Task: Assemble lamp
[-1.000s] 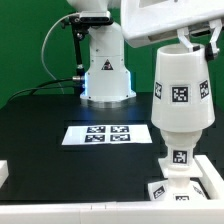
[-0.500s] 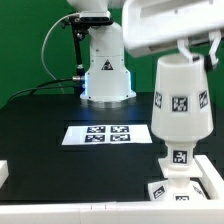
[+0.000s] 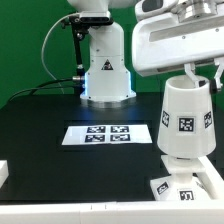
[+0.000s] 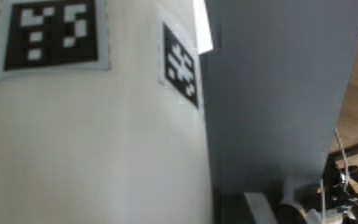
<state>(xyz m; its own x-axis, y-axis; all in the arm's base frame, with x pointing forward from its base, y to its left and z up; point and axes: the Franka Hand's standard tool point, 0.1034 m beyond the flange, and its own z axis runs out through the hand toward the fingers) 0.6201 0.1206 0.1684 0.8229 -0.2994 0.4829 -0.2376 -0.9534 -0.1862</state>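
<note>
The white tapered lamp shade [image 3: 187, 120] stands upright at the exterior view's right, lowered over the blocky white lamp base [image 3: 178, 187], which shows tags below its rim. The bulb is hidden under the shade. My gripper [image 3: 200, 75] is at the shade's top edge and looks shut on it, fingers pointing down. In the wrist view the shade [image 4: 87, 130] fills most of the picture at very close range, with two tags on its wall.
The marker board [image 3: 107, 133] lies flat on the black table, mid-scene. The arm's white pedestal [image 3: 105, 65] stands behind it with a black cable. A white rail [image 3: 90, 213] runs along the front edge, with a white block [image 3: 3, 173] at the exterior view's left.
The shade has come down with my gripper. It now covers the bulb's neck that showed under it earlier, and it has shifted slightly to the exterior view's right.
</note>
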